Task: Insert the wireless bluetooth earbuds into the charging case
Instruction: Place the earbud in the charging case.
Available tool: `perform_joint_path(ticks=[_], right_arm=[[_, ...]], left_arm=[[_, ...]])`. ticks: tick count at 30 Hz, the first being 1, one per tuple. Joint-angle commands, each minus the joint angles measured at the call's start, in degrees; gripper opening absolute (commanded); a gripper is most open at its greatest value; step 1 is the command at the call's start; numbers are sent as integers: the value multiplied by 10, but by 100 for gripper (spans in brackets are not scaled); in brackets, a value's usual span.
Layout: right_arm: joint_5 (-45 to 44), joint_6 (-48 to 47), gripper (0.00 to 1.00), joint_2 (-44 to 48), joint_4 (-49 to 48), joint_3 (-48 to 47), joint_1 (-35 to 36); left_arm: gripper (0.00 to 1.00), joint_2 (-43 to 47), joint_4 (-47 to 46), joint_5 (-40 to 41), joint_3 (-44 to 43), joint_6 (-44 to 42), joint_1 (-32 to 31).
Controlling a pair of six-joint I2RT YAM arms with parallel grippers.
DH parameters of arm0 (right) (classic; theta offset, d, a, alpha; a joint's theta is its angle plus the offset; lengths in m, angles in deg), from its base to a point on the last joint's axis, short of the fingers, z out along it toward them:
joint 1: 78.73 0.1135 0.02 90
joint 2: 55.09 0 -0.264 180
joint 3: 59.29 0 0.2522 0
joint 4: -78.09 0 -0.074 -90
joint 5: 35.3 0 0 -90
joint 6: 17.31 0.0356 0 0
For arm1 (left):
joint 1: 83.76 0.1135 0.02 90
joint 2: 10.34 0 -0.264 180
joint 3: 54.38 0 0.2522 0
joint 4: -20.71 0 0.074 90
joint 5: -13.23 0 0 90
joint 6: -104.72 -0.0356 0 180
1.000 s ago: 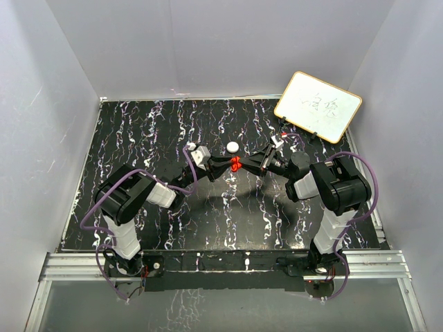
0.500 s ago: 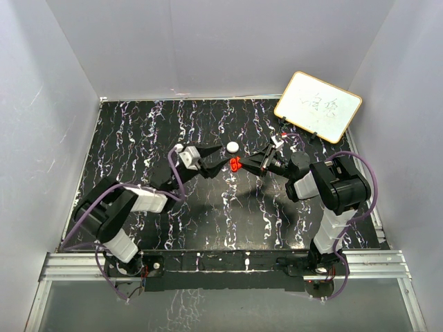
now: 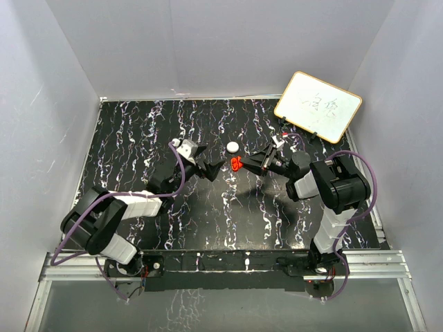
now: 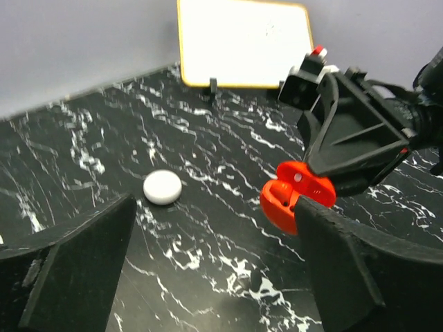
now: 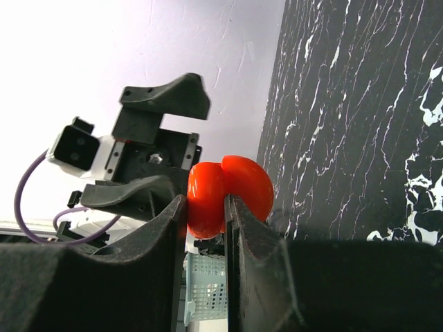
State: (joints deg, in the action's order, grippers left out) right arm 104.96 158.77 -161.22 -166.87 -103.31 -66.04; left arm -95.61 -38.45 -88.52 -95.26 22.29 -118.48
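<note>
The right gripper (image 5: 206, 207) pinches the open red charging case (image 4: 297, 197) right of centre in the left wrist view; the left gripper (image 4: 214, 256) gapes wide, empty, facing it; the earbuds are too small to spot; loading seems under way; next needs fine alignment at the case mouth.

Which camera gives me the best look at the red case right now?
Left wrist: the red case faces it, lid open, its inside visible. Right wrist shows only its outer shell pinched in the right tool; the top view shows a small red blob.
</note>
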Motion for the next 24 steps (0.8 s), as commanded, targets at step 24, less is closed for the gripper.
perform_joint_path(ticks=[24], right_arm=[[-30,6,0,-5,-13,-65,3]], left_arm=[[99,-130,-12,87,-59,-160,-94]])
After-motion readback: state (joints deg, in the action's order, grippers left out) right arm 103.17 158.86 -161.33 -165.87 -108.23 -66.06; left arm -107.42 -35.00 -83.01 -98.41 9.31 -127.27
